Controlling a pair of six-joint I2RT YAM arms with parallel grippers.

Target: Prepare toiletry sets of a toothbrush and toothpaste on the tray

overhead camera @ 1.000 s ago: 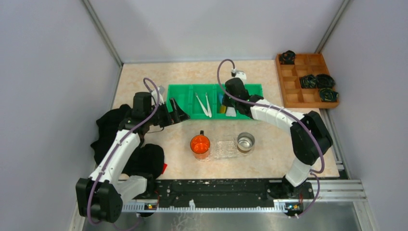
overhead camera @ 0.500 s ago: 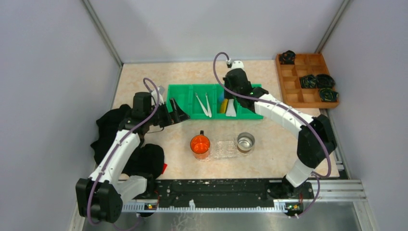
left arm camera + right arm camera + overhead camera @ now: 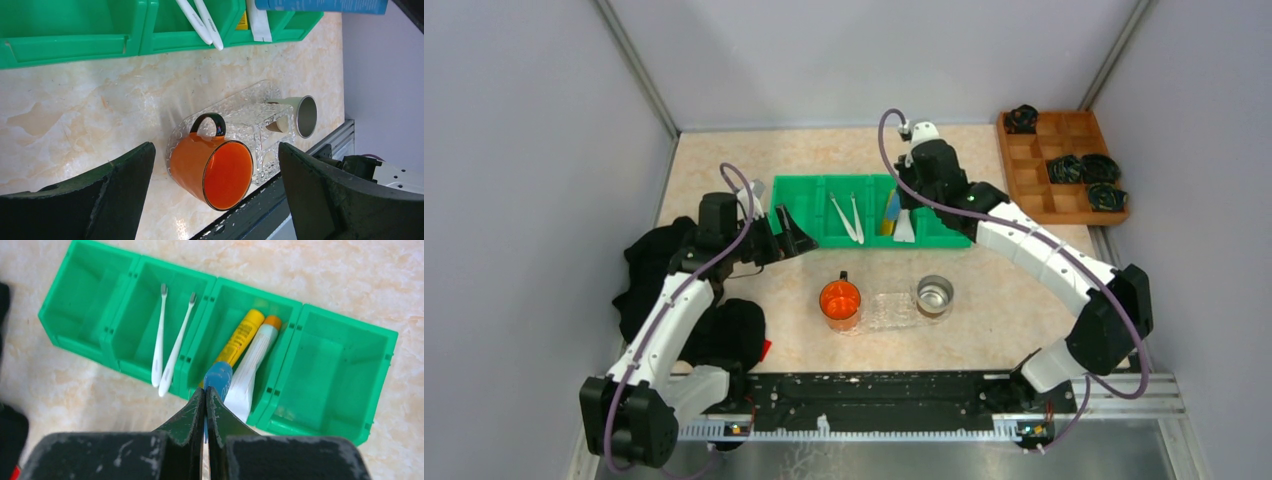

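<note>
My right gripper (image 3: pixel 205 395) is shut on the flat end of the blue toothpaste (image 3: pixel 218 377) and holds it above the green bin (image 3: pixel 345 370). The yellow toothpaste (image 3: pixel 240 337) and the white toothpaste (image 3: pixel 252 365) lie in the bin's third compartment. Two white toothbrushes (image 3: pixel 159 340) lie in the second compartment. The clear tray (image 3: pixel 889 310) sits on the table in front of the bin and also shows in the left wrist view (image 3: pixel 250 120). My left gripper (image 3: pixel 215 200) is open and empty, left of the bin (image 3: pixel 789 235).
An orange mug (image 3: pixel 840 300) stands at the tray's left end and a steel cup (image 3: pixel 935 294) at its right end. A wooden compartmented box (image 3: pixel 1059 165) with black items is at the back right. A black cloth (image 3: pixel 724 330) lies by the left arm.
My right gripper has risen out of the bin's third compartment with the blue toothpaste in it, and the arm has swung right. The left arm has not moved.
</note>
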